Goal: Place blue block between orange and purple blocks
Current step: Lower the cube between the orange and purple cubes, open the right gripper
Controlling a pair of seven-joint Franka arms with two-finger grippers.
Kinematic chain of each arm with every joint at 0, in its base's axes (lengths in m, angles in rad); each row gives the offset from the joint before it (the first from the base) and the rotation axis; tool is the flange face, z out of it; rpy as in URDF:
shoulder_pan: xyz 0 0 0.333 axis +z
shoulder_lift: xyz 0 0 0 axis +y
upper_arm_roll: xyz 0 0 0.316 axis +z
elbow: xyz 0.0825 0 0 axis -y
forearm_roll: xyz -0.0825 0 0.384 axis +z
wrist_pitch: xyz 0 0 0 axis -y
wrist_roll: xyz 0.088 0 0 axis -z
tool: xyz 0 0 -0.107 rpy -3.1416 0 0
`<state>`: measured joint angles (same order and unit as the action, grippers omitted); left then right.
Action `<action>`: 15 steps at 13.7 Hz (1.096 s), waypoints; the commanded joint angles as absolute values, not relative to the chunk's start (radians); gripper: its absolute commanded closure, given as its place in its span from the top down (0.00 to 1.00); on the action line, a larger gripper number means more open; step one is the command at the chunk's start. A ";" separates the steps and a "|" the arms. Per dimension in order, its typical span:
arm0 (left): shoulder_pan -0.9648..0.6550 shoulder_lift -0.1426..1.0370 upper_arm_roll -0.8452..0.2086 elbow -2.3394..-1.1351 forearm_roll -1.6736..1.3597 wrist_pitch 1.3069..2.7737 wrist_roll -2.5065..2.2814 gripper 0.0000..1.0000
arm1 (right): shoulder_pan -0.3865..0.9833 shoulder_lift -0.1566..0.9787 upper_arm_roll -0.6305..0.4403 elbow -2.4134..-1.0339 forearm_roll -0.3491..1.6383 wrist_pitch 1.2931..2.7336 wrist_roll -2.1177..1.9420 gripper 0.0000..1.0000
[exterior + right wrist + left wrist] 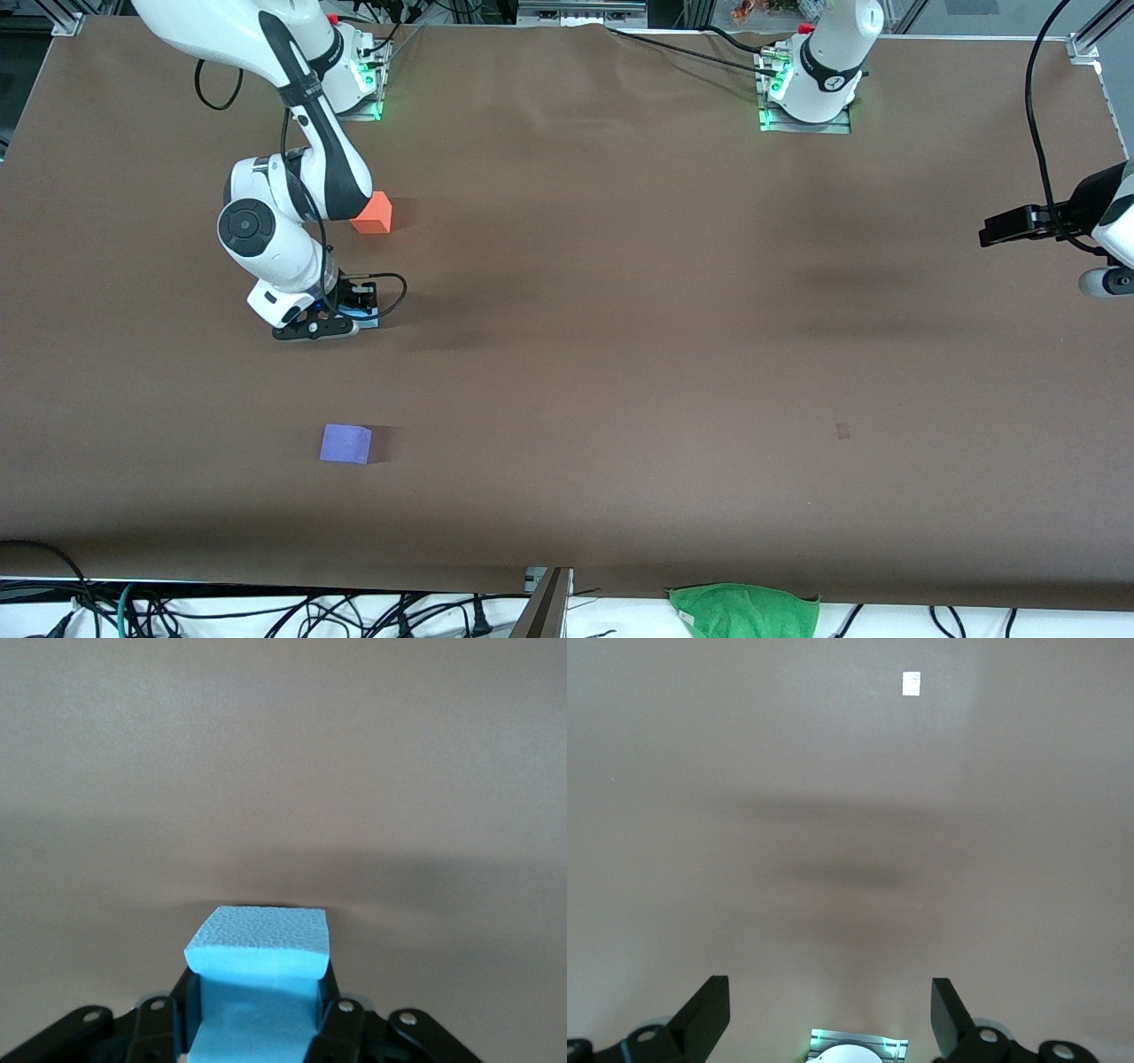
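My right gripper (353, 317) is low at the table and shut on the blue block (361, 309), a sky-blue foam cube. In the right wrist view the blue block (257, 979) fills the gap between the black fingers (341, 1014). The orange block (373, 213) lies on the table farther from the front camera, partly hidden by the right arm. The purple block (345, 443) lies nearer to the front camera. The blue block is roughly on the line between them. My left gripper (994, 234) waits high over the left arm's end of the table, and in its own wrist view (831, 1014) it is open and empty.
A small pale tape mark (842, 431) is on the brown table cover (620, 354); it also shows in the left wrist view (911, 683). A green cloth (744, 610) and cables lie along the table's front edge.
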<state>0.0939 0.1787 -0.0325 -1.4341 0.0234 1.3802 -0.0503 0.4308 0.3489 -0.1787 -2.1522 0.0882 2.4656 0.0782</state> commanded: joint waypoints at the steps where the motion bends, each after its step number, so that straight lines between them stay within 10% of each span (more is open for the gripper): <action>1: 0.094 0.192 -0.032 -1.404 0.017 1.371 -0.028 1.00 | 0.423 0.362 -0.173 -2.174 0.138 2.509 0.057 0.36; 5: 0.094 0.192 -0.032 -1.402 0.017 1.371 -0.028 1.00 | 0.422 0.385 -0.173 -2.169 0.163 2.534 0.051 0.48; 8: 0.092 0.192 -0.032 -1.404 0.017 1.371 -0.028 1.00 | 0.422 0.388 -0.173 -2.158 0.164 2.528 0.052 0.97; 15: 0.092 0.192 -0.032 -1.402 0.017 1.371 -0.028 1.00 | 0.423 0.280 -0.172 -2.042 0.164 2.243 0.074 0.99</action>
<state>0.0938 0.1787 -0.0333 -1.4328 0.0234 1.3802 -0.0503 0.4307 0.3549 -0.1786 -2.0773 0.1487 2.3623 0.0760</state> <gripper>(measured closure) 0.000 0.009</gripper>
